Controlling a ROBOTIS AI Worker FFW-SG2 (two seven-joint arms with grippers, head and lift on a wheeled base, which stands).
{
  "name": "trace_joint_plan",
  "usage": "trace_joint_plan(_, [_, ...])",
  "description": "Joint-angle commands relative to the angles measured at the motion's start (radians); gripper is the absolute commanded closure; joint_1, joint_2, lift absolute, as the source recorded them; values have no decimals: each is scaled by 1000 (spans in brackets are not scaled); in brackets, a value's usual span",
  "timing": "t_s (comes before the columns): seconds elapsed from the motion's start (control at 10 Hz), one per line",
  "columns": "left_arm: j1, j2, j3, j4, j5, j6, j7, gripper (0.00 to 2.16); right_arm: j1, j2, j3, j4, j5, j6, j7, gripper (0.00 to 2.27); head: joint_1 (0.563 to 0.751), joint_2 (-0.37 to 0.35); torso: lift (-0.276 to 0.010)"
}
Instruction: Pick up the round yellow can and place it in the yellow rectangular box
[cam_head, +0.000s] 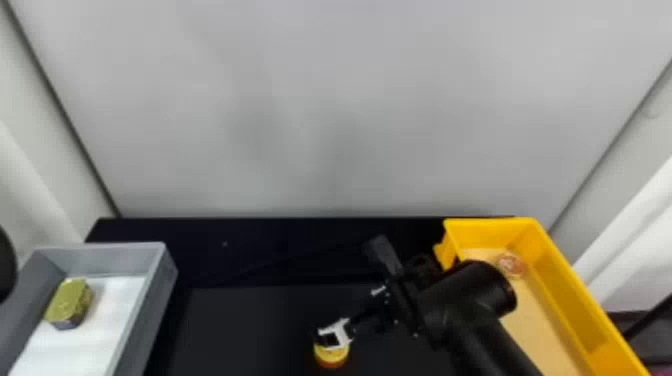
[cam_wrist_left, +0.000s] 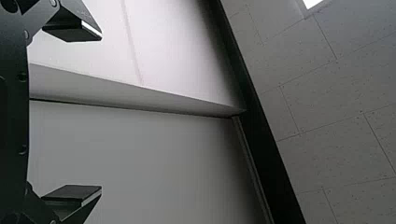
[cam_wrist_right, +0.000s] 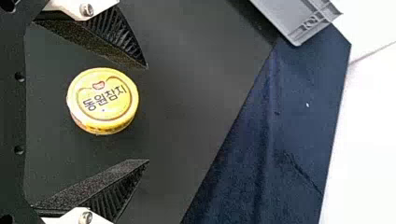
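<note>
Head view: right gripper (cam_head: 342, 327) at the round yellow can (cam_head: 331, 357), which sits well in from the counter's (cam_head: 235, 320) far edge, between grey box (cam_head: 159, 287) and yellow rectangular box (cam_head: 575, 285).

Left wrist view: left gripper (cam_wrist_left: 101, 112) wide open, empty.

Right wrist view: claw wide open, gripping nothing; can visible between fingers (cam_wrist_right: 100, 42), gap either side.

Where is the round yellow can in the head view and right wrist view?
Head view: can at the bottom, near the middle.
Right wrist view: can between the right gripper's open fingers.
Shared landmark: grey box, left in the head view, a corner beyond the fingertips in the wrist view.
</note>
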Motion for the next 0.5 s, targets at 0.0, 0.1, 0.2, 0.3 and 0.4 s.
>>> trace_joint_plan(0.0, [-5,0,-4,1,0,0,0,121,-15,14,5,37,35,-26,9,50,694,-78,-1])
trace_joint_plan(0.1, [-8,0,-7,2,-1,0,0,119,-17,17,9,50,35,-34,12,47,694,-78,-1])
trace_joint_plan(0.2, [-8,0,-5,2,-1,0,0,119,-15,19,14,53,35,-34,15,47,694,-78,-1])
trace_joint_plan(0.3, [-8,0,-5,2,0,0,0,119,-14,22,25,51,35,-32,25,47,694,-78,-1])
trace_joint_plan(0.4, [-7,0,-5,2,-1,-1,0,119,-14,20,37,45,36,-26,35,47,694,-78,-1])
